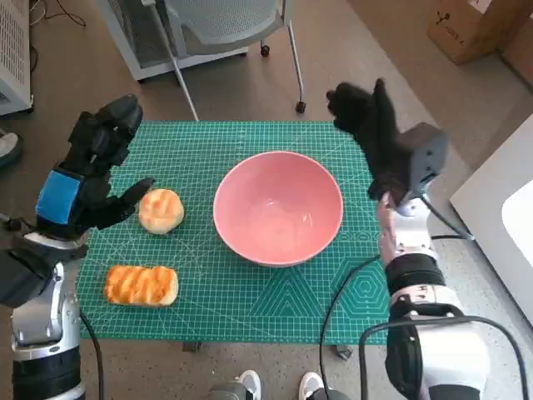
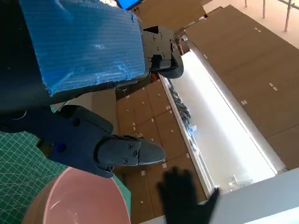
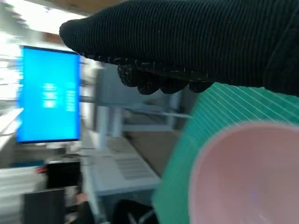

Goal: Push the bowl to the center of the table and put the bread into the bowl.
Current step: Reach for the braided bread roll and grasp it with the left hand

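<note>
Bowl, pink, round, smooth plastic or ceramic [image 1: 278, 207], sits near the middle of the frame on the green gridded cutting mat [image 1: 250, 292] covering the table, empty. Pushing step looks done or nearly so; judgement only.

Two breads lie at centre left of the frame: a round golden bun [image 1: 161, 210], and below it a long glazed loaf [image 1: 141, 285]. Both well apart from the bowl's rim.

Left hand, black with blue tape [image 1: 87, 179], hovers at the left of the frame, fingers [image 1: 137, 190] spread, holding nothing, tips well above the bun's height, not touching it.

Right hand, black knitted glove [image 1: 366, 117], is raised at upper right, beyond the bowl's rim, fingers loosely open, empty.

Step in hand, likely: taking up bread. Next move calls for the left hand to lower and close around the bun, lift, carry rightward over the rim, release.
</note>
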